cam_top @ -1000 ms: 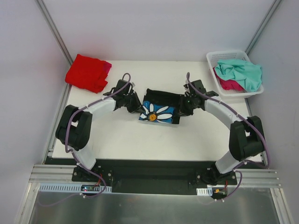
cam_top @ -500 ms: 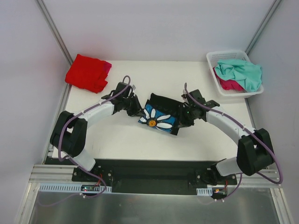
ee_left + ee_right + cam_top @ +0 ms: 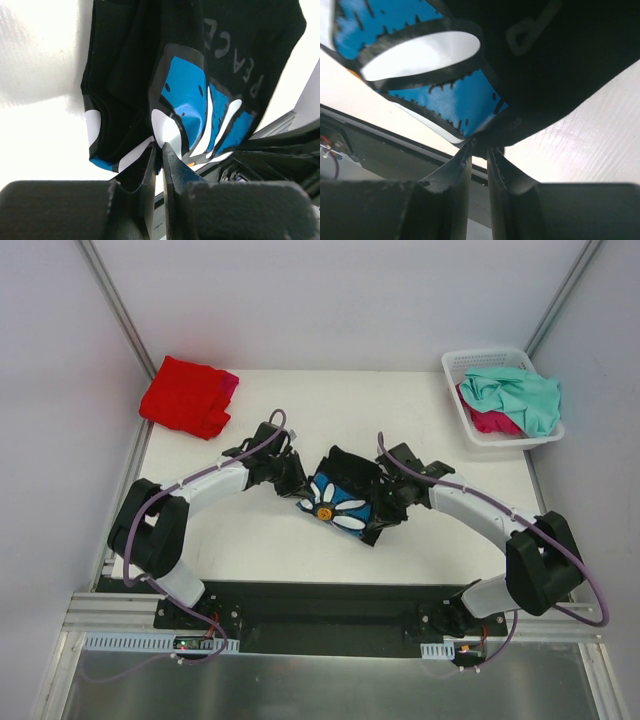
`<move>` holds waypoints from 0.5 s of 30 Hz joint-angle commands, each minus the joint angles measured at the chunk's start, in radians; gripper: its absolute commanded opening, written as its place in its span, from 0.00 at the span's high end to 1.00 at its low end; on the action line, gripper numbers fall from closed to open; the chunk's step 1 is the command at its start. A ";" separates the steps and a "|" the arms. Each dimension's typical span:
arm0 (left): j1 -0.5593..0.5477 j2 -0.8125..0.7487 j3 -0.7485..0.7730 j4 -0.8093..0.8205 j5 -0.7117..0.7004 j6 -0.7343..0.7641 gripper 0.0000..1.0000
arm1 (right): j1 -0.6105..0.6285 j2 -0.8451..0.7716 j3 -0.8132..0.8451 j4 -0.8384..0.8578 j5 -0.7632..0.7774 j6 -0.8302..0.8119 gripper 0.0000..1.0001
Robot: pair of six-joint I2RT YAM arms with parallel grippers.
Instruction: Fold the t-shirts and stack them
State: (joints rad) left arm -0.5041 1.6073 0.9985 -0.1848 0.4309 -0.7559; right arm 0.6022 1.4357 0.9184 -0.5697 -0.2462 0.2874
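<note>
Two claws flank the black shirt (image 3: pixel 345 500) over the counter (image 3: pixel 260 540): the left claw (image 3: pixel 161 146) is clenched on its edge; the right claw (image 3: pixel 479 145), fingers slightly parted, has a corner at its tips, grip unclear.

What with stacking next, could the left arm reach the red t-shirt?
Likely yes: bare table lies before the red t-shirt. But the left tool is shut on the black t-shirt, which would come along.

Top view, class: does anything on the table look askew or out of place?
The folded black t-shirt sits skewed, diagonal to the table edges, between the left gripper and right gripper. In the basket, a teal t-shirt spills over the rim.
</note>
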 commanded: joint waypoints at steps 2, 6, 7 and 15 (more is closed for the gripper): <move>-0.008 -0.038 0.064 -0.091 -0.035 0.029 0.94 | 0.005 0.009 0.149 -0.085 0.027 -0.016 0.76; -0.008 -0.052 0.063 -0.123 -0.044 0.041 0.94 | 0.004 -0.026 0.157 -0.105 0.070 -0.014 0.75; -0.008 -0.061 0.052 -0.125 -0.044 0.041 0.94 | 0.004 -0.046 0.163 -0.104 0.073 -0.014 0.74; -0.008 -0.087 0.012 -0.125 -0.046 0.036 0.94 | 0.007 0.009 0.185 -0.096 0.028 -0.008 0.73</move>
State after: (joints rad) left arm -0.5045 1.5700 1.0309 -0.2916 0.3885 -0.7387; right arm 0.6022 1.4353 1.0580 -0.6518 -0.1993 0.2764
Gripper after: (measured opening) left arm 0.066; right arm 0.270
